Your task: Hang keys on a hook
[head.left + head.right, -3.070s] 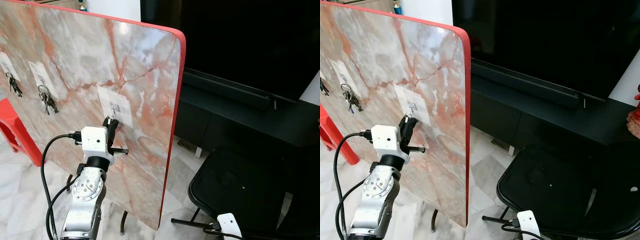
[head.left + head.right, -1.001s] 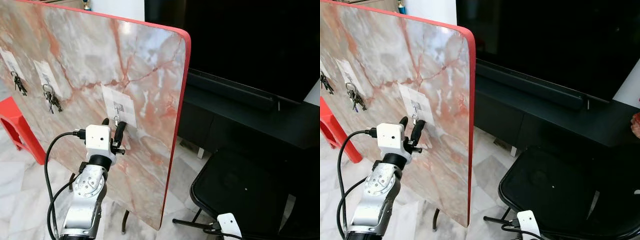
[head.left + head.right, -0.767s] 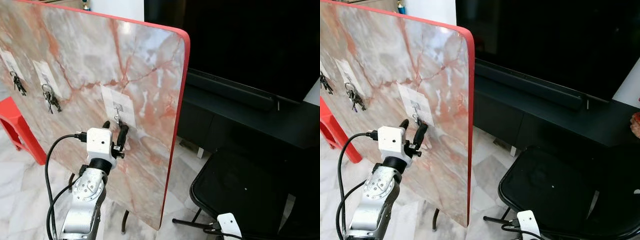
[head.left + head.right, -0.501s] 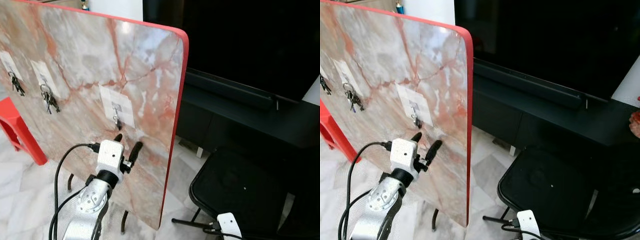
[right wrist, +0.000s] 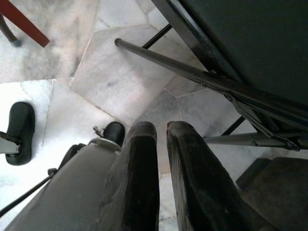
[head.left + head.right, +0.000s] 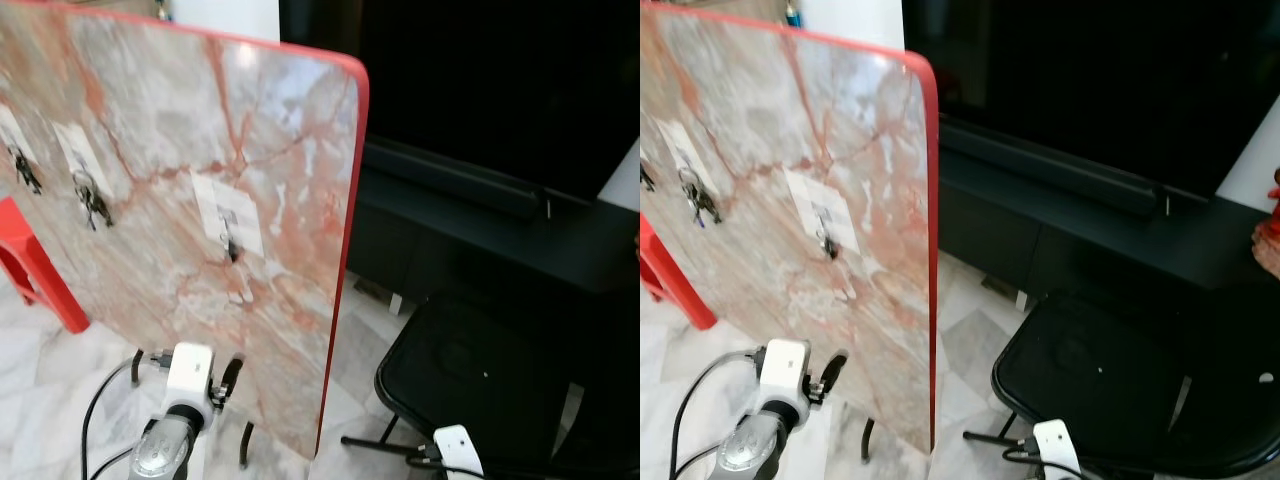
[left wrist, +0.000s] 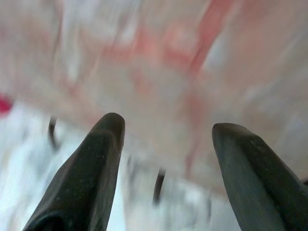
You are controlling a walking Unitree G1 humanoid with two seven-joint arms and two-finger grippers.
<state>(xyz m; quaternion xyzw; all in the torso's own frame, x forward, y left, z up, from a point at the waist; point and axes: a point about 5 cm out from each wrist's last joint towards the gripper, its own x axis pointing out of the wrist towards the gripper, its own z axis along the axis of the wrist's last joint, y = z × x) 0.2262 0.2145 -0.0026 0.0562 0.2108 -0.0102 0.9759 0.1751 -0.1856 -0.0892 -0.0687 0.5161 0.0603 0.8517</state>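
Observation:
A small bunch of keys point(image 6: 233, 248) hangs from the metal hook point(image 6: 229, 222) on a white patch in the middle of the upright marble board point(image 6: 170, 130) with a red rim. My left gripper point(image 6: 216, 366) is low, well below the keys and in front of the board's lower edge. In the left wrist view its fingers point(image 7: 91, 168) stand wide apart with nothing between them, against a blurred marble surface. My right gripper point(image 5: 161, 132) hangs idle by the chair legs, its fingers pressed together and empty.
Two more key bunches point(image 6: 92, 200) hang on hooks farther left on the board. A red stool point(image 6: 30, 275) stands at the left. A black chair point(image 6: 480, 375) is at the right, with a dark TV point(image 6: 500, 80) and low cabinet behind. The floor is pale marble tile.
My left gripper, shut at the hook 3 s ago, opened, left the keys hanging there, and has dropped down and away from the board. The camera shifted slightly.

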